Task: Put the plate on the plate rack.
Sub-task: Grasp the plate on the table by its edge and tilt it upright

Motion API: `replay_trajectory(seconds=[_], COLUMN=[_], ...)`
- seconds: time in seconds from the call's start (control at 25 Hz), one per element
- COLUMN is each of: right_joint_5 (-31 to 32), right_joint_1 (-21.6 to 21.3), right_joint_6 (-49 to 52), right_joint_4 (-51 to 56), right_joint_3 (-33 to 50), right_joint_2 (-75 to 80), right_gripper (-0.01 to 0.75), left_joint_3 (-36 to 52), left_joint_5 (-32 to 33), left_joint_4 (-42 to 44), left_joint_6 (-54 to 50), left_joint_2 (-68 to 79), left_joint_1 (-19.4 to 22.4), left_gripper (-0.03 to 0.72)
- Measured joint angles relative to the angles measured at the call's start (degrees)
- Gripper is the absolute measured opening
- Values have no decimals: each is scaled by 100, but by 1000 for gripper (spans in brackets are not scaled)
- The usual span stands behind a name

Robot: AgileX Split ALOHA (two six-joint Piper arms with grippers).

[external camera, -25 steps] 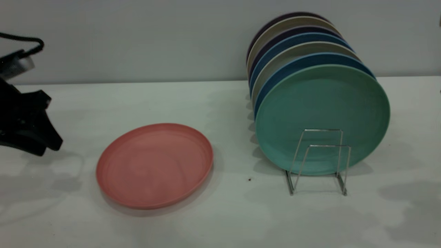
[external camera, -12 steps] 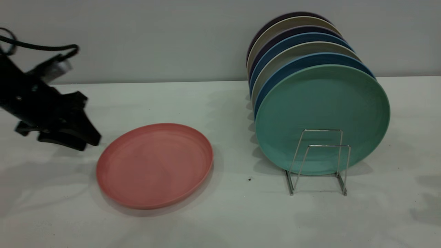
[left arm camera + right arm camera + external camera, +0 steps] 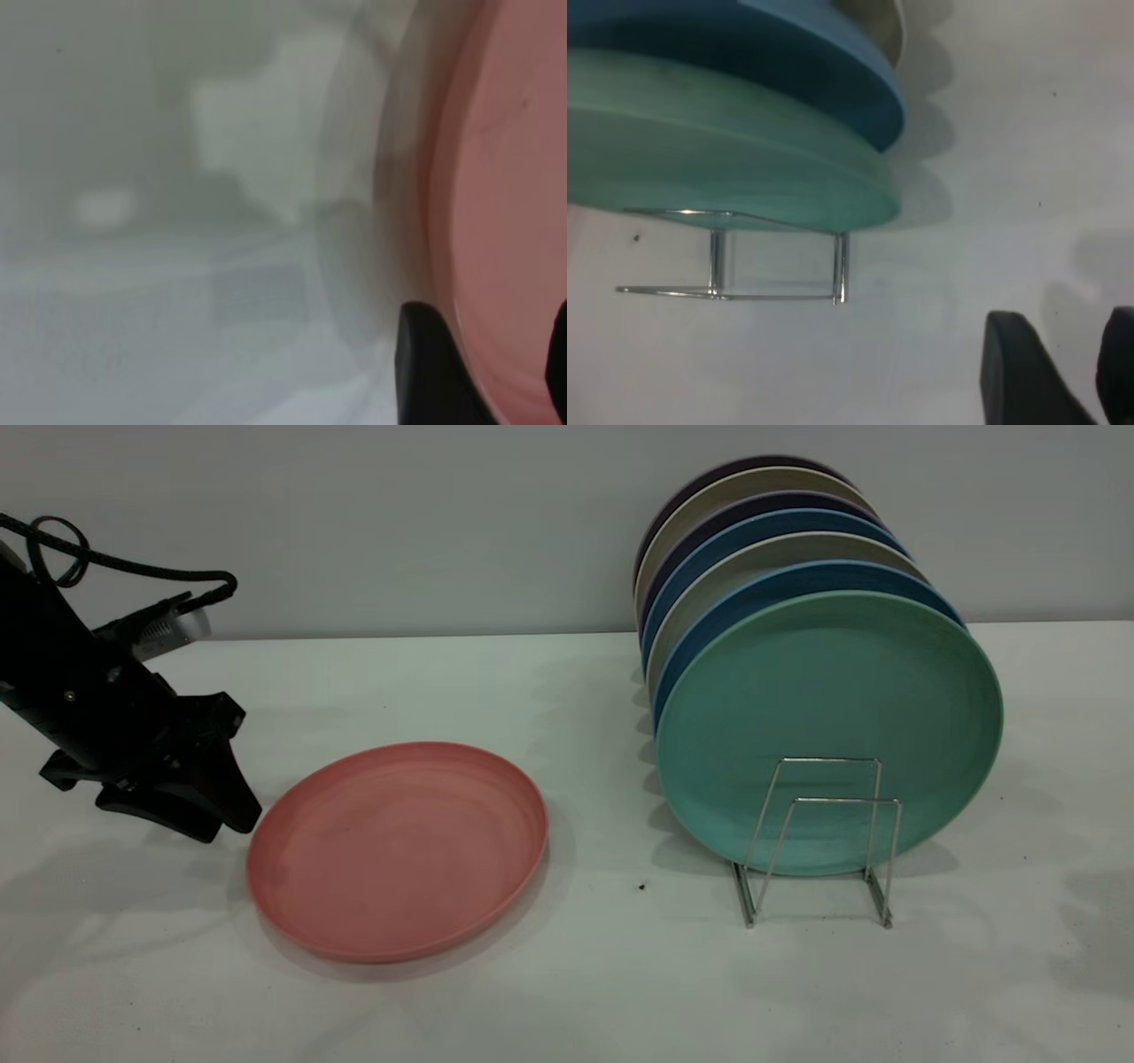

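The salmon-pink plate lay flat on the table, lower left of centre; it looked light, stiff and slick, best pinched at its raised rim. The left gripper hovered at that rim, jaws parted. The plate rack stood centre-right behind, front slot free. The right gripper appeared parted.

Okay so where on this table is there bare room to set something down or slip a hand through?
Bare table runs along the near edge, behind the pink plate, and between it and the plate rack. It is crowded around the rack's standing plates and at the pink plate's left rim, where the left gripper sits.
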Motion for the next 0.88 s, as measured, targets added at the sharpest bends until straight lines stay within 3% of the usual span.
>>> replay_trajectory(seconds=[0.88], right_joint_5=[38], right_joint_1=[0], right_joint_6=[-124], right_joint_4=[105], right_joint_3=[0], right_joint_2=[0], right_gripper=[239], left_joint_3=[-13], left_joint_5=[-380], left_joint_4=[-296], left_joint_6=[6], left_joint_2=[394], left_joint_1=[-181], left_gripper=[354])
